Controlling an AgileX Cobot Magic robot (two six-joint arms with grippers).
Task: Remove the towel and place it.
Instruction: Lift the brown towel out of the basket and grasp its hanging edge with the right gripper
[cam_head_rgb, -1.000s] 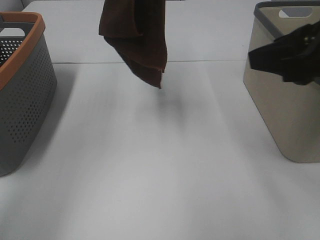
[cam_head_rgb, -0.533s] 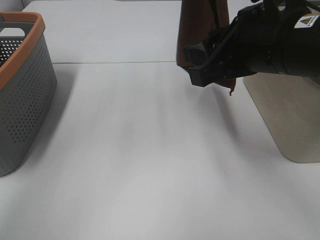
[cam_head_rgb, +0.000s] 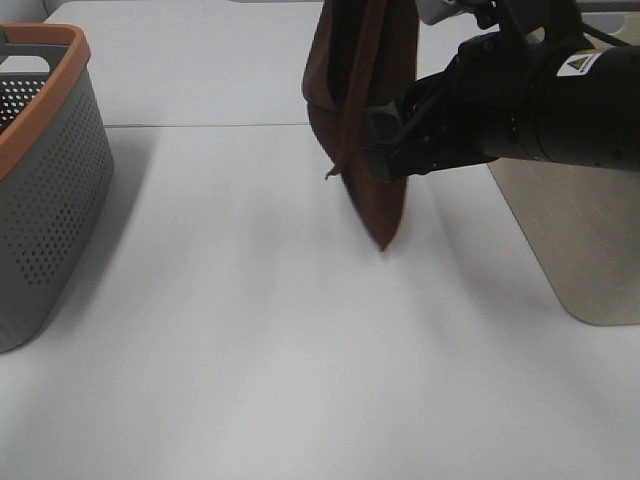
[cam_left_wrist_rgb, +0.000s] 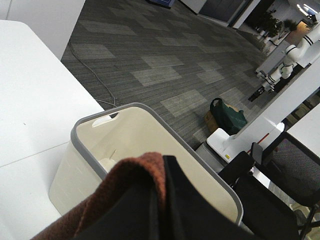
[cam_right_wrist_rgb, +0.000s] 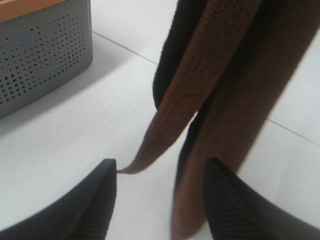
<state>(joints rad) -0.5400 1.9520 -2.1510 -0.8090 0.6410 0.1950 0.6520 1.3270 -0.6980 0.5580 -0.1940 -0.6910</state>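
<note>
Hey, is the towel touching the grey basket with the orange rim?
Apart. The exterior high view shows the towel hanging well right of the grey basket, with bare white table between them.

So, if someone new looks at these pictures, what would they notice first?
First the reddish-brown towel, hanging in folds over the middle of the white table. Next the black right gripper, jaws open, close to the towel's lower part. A grey basket with an orange rim stands at far left, a beige bin at far right.
</note>
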